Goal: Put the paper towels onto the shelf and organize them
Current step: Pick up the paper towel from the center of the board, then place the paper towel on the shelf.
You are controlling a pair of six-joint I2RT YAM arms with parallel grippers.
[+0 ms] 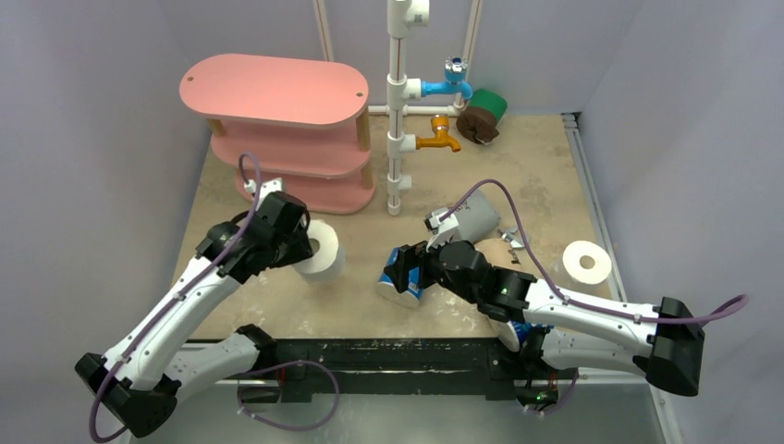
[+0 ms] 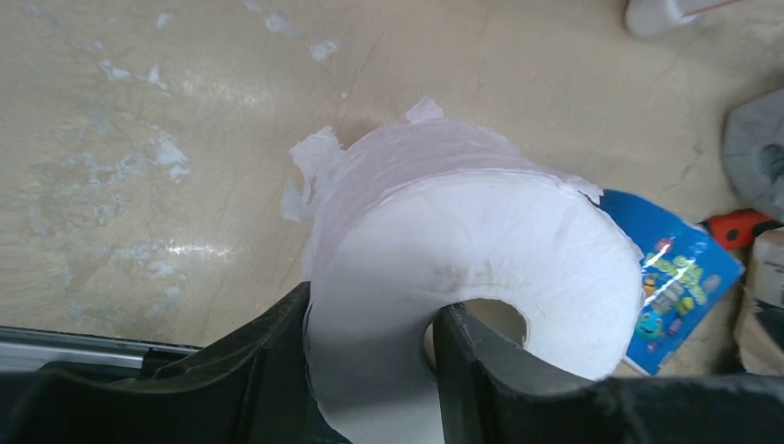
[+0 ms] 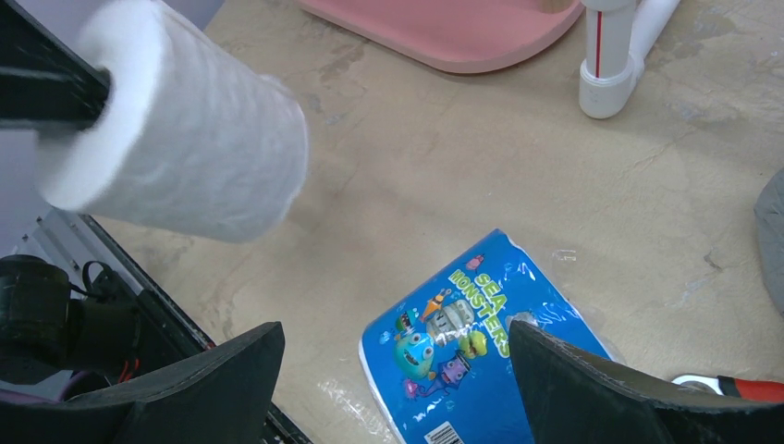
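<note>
1. The left gripper (image 2: 374, 305) is clamped on a white roll (image 2: 481, 240). One finger sits in the hole and the other presses on the outside.
2. The roll looks lifted off the table (image 1: 555, 166). It is near the front of the pink shelf (image 1: 277, 92), but not on it yet.
3. The right gripper (image 3: 396, 333) is wide apart and holds nothing. It hovers just over a blue roll (image 3: 471, 342) lying on the table.
4. To do this step well, squeeze firmly but not hard, because soft paper squashes.
5. Bring the roll level with a gap between two boards, slide it in, set it down, and only then let go.
6. The torn paper edge is loose and could catch on a board, so go slowly.
7. Put it to one side of the board. More rolls wait: another white roll (image 1: 587, 262), a grey roll (image 1: 476, 220), a green roll (image 1: 492, 104) and a brown roll (image 1: 476, 125).
</note>
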